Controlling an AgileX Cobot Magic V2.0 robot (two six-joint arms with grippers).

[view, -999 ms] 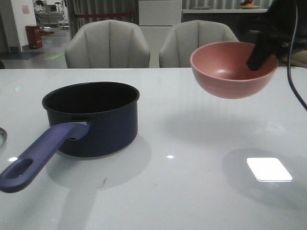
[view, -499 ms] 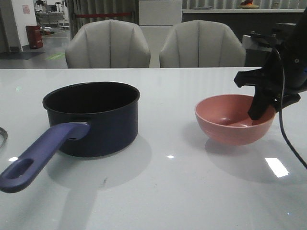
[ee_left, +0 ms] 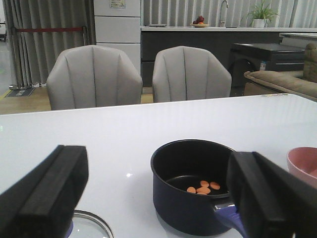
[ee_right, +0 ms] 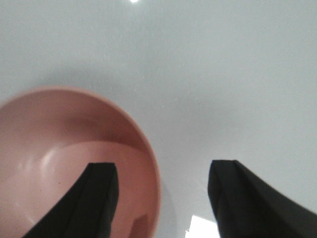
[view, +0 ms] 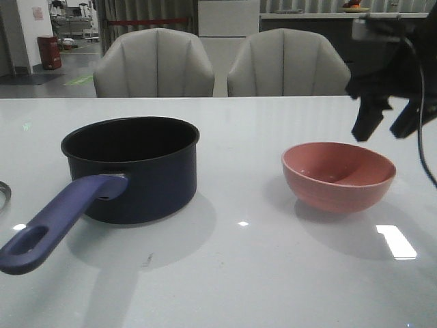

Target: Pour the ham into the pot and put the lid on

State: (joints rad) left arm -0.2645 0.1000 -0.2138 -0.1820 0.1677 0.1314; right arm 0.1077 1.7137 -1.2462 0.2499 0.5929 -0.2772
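The ham (ee_left: 203, 187) lies in the pot (view: 136, 167), so what remains is the lid (ee_left: 91, 224), flat on the table (view: 239, 273) just beside the pot's left. Glass with a steel rim, it looks stiff, slippery and breakable; its knob is the likely hold, though it is only partly in view. The left gripper (ee_left: 163, 196) hangs wide and empty. The right gripper (view: 382, 126), spread and empty, hovers above the empty bowl (view: 338, 174).
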